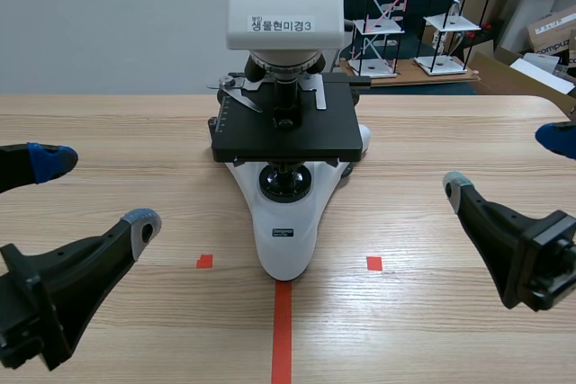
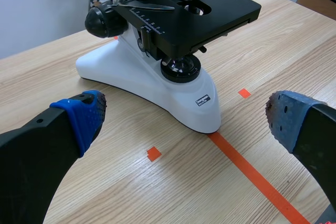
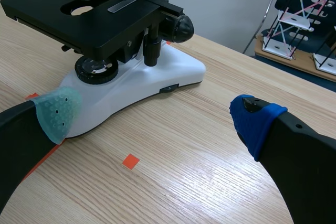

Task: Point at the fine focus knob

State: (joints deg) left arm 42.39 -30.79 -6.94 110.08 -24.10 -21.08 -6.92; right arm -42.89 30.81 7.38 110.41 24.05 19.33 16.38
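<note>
Left hand (image 1: 97,192), right hand (image 1: 508,164) spread over wood table (image 1: 135,132); microscope (image 1: 286,137) centred; pale wall (image 1: 108,15).

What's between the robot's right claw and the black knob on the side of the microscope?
Only bare wooden table, then the microscope's white base just under the knob. The right wrist view shows it, past the open right gripper.

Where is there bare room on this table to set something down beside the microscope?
Bare table lies on both sides of the microscope: between its white base and the open left claw, and between the base and the open right claw. The middle is crowded by the microscope itself.
</note>
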